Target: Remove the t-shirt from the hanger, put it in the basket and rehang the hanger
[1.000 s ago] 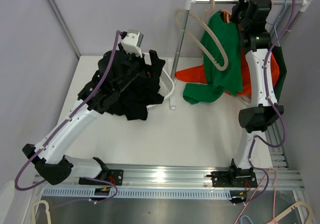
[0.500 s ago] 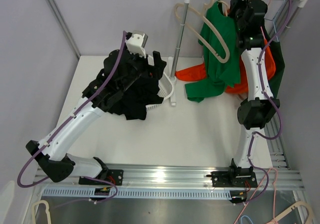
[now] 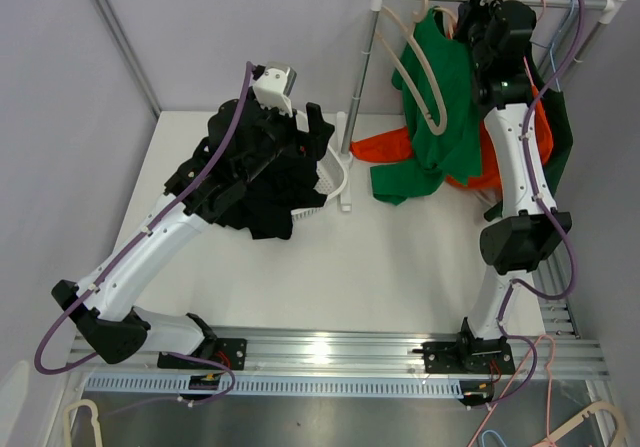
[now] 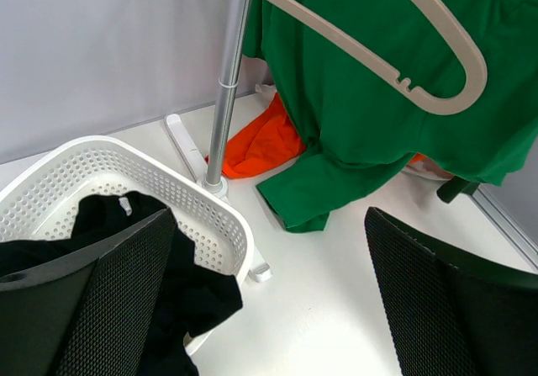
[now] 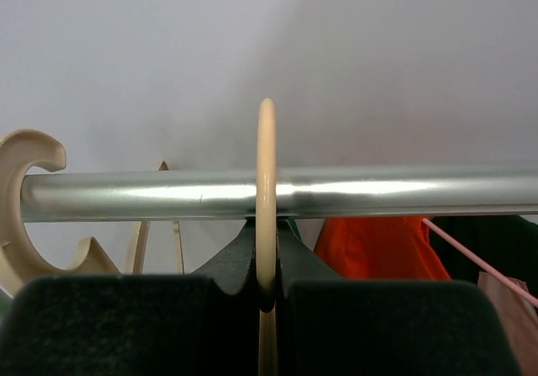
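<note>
A green t-shirt (image 3: pixel 445 117) hangs from the rail (image 3: pixel 560 5) of a clothes rack, with a beige hanger (image 3: pixel 425 82) lying across its front. Its lower hem rests on the table. My right gripper (image 3: pixel 480 7) is up at the rail, shut on a beige hanger hook (image 5: pixel 266 157) that loops over the metal rail (image 5: pixel 403 191). My left gripper (image 3: pixel 305 137) is open and empty above a white basket (image 3: pixel 338 172). The left wrist view shows the green t-shirt (image 4: pixel 361 82) and the beige hanger (image 4: pixel 445 98) ahead of the open fingers (image 4: pixel 437 300).
Black clothes (image 3: pixel 265 192) lie in part of the white basket (image 4: pixel 181 187) and spill over its edge. An orange garment (image 3: pixel 385 147) and a dark green one (image 3: pixel 562 137) hang on the rack. The rack's post (image 3: pixel 362 87) stands beside the basket. Another beige hook (image 5: pixel 29 166) sits on the rail.
My right gripper rose to the rail with the hanger hook, and the green t-shirt swung left, then back a little. My left arm shifted slightly and now holds still.
</note>
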